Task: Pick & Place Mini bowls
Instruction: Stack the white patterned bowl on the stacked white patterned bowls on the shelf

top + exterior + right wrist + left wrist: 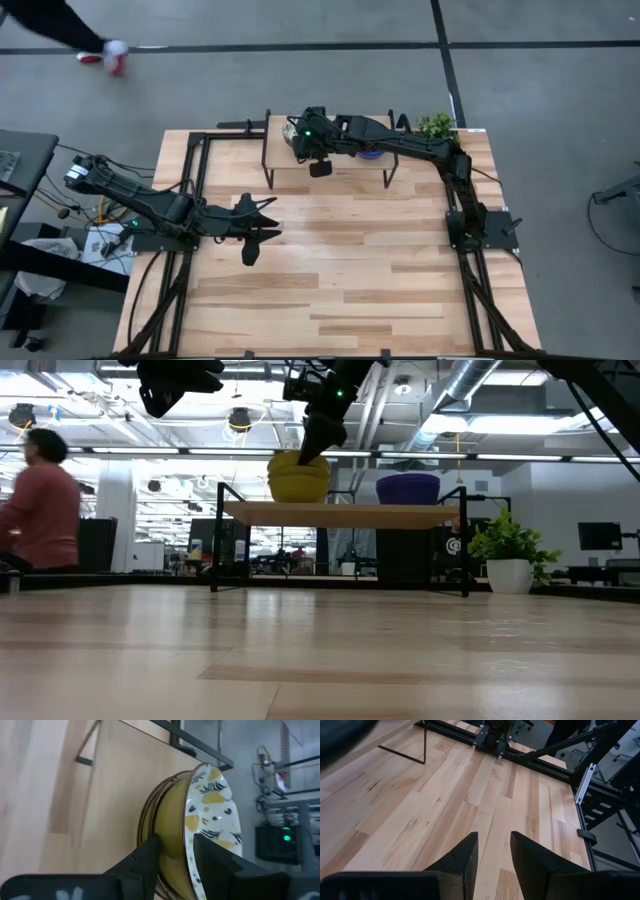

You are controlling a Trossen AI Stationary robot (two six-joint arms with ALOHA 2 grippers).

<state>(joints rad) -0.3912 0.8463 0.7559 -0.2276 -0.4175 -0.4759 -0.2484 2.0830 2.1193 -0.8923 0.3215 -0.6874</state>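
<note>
The right end effector sits over a raised shelf at the back of the surface, fingers narrowed astride the rim of the top speckled bowl in a yellow-sided stack; a blue stack stands nearby on the same shelf, w/ a potted plant beyond. To do this well, it probably should pinch the rim firmly & lift straight up so lower bowls stay put. The left end effector hovers over bare surface, fingers a little apart, holding nothing.

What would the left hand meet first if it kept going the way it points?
Probably the bare tabletop: the left hand is open, angled down at empty wood, with nothing in its line before the table's far edge.
</note>
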